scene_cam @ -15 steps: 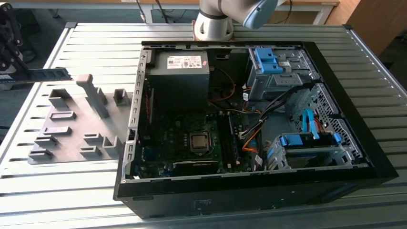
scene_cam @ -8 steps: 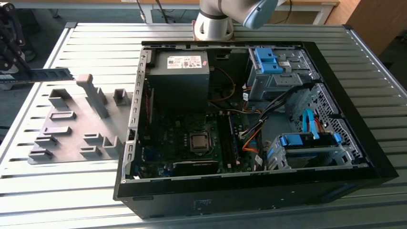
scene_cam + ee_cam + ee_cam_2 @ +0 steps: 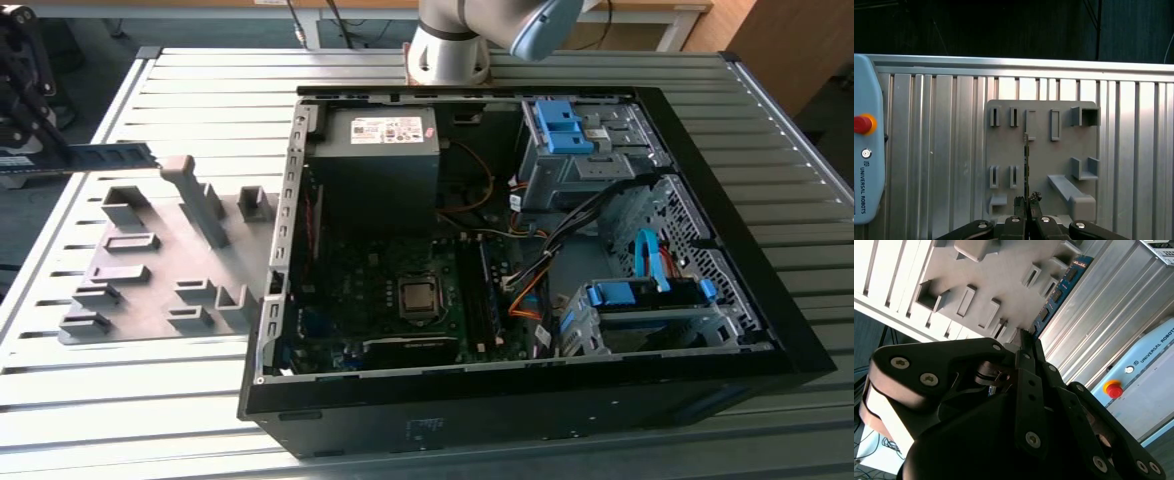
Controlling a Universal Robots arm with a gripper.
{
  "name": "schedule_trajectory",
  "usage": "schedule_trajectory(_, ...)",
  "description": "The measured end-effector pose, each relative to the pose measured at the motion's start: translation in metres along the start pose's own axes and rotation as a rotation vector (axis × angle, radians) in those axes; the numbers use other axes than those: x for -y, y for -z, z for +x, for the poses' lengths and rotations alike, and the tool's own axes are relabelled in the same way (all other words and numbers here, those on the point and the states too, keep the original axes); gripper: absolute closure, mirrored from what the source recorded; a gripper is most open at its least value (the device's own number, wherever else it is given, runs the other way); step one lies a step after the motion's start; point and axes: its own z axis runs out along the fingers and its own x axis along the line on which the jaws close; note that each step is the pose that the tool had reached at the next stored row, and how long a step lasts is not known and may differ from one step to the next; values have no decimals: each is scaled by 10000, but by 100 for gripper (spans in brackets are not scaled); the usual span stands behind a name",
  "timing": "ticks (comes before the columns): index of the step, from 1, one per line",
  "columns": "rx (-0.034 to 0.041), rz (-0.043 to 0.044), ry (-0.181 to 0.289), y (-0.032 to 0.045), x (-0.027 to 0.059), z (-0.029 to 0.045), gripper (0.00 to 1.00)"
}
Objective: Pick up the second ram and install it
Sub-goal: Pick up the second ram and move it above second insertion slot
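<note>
Aluminium slatted table (image 3: 200,420) carries an open black computer case (image 3: 534,425), side panel off, motherboard and power supply (image 3: 383,130) exposed. Grey fixture plate (image 3: 147,285) with raised blocks lies just beside the case, on the exterior view's left. Pale blue pendant (image 3: 864,150) with a red button rests on the table. Black gripper (image 3: 1027,200) has its fingers together, clamped partway along the second ram (image 3: 1026,160). In the first wrist view the ram is seen edge-on over the plate. In the exterior view it sits by the plate's far corner, well apart from the case.
</note>
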Motion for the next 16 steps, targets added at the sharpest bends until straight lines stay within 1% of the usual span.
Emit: schedule_trajectory(16,-1,0,0,1,86,1,86)
